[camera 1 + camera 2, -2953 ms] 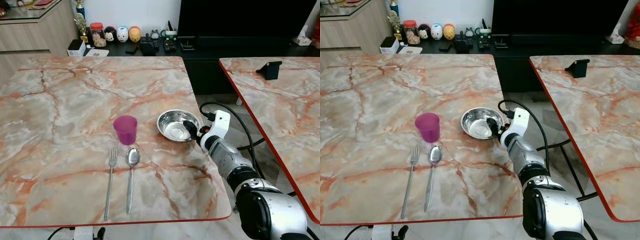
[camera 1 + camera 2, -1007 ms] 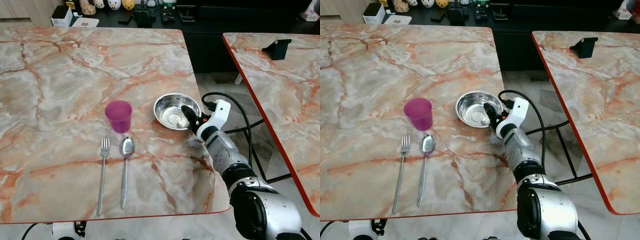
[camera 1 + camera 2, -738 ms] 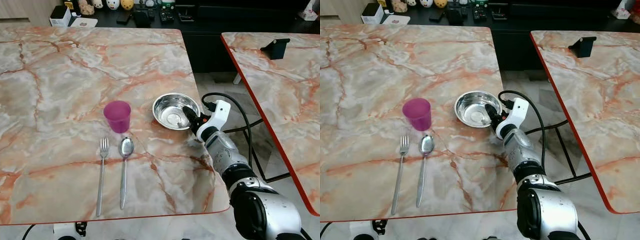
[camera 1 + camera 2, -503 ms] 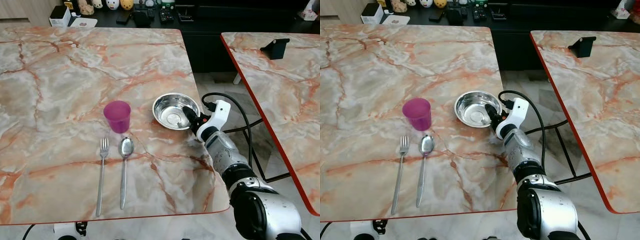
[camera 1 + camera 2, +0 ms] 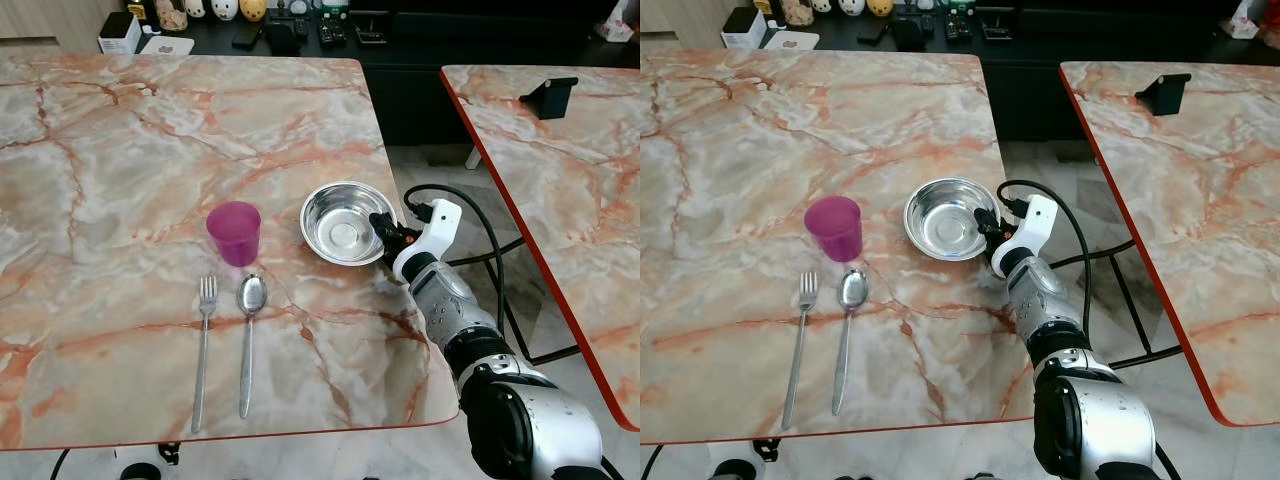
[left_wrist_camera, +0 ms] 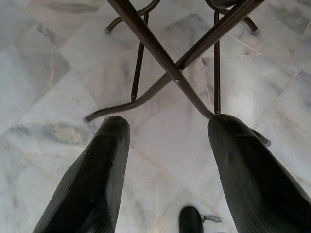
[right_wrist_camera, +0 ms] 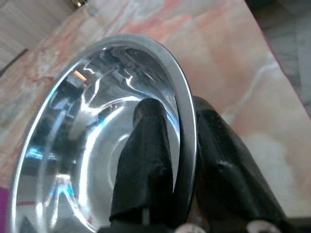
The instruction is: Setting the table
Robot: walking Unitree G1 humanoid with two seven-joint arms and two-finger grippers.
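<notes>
right pincer (image 5: 384, 229) clamps the rim of a round, shiny steel bowl (image 5: 344, 222) at mid-frame on the veined marble desk (image 5: 120, 150), beside a purple plastic cup (image 5: 234, 232).

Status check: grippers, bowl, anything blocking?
Right gripper shut on the bowl rim, one finger inside, one outside. Left gripper open, idle over the floor. Bowl on the table, right of cup; fork and spoon nearer. Nothing blocking.

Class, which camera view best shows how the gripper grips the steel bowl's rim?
The right wrist view: the right gripper pinches the steel bowl rim, one finger inside, one outside. Both eye views show the whole bowl, grip tiny.
</notes>
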